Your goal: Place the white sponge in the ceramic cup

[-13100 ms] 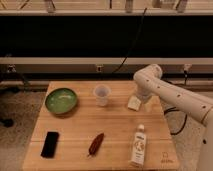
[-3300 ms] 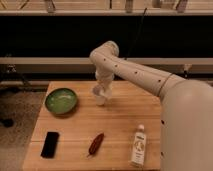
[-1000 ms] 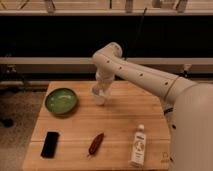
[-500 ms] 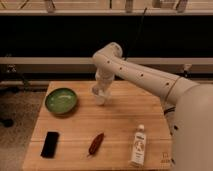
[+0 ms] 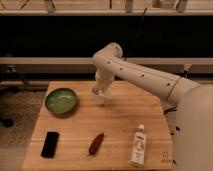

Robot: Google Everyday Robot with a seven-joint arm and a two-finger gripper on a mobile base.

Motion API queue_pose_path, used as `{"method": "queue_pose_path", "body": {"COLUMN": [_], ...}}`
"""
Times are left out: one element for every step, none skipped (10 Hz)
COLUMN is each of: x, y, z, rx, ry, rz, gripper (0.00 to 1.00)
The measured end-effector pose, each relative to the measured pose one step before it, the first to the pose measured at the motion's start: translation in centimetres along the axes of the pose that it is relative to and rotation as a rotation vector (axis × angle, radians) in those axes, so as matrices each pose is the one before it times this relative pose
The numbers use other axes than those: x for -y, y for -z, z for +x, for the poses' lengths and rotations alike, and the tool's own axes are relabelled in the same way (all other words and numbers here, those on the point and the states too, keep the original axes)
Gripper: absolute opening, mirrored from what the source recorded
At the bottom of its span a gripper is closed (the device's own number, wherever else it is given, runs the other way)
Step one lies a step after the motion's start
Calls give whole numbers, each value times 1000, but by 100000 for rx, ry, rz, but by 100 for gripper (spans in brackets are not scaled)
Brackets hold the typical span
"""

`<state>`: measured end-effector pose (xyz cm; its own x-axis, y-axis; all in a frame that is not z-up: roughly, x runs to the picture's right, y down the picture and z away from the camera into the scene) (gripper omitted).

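The two-finger gripper (image 5: 101,91) hangs directly over the small whitish handleless ceramic cup (image 5: 99,96) on the wooden table (image 5: 120,125) — the off-white rectangular sponge is hidden, so whether it is released into the cup cannot be told.

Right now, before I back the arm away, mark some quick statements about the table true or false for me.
1. The hand is directly over the small whitish ceramic cup. True.
2. The round green bowl sits to the right of the cup. False: it is to the left of it in the camera view.
3. The white labelled bottle lies on the wooden table near its front right corner. True.
4. The flat black rectangular object rests inside the bowl. False: it lies on the table, near the front left.
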<state>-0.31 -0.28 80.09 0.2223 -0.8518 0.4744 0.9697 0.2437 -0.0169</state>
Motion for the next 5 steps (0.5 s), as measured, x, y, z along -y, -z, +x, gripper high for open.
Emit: {"method": "queue_pose_path", "body": {"x": [-2, 33, 36, 35, 62], "y": [10, 26, 42, 10, 10], "z": [-17, -8, 6, 37, -1], "rx": [-92, -141, -110, -203, -23], "ry": [355, 350, 299, 389, 309], "rz": [134, 192, 217, 209, 206], "gripper": [68, 69, 68, 64, 63]}}
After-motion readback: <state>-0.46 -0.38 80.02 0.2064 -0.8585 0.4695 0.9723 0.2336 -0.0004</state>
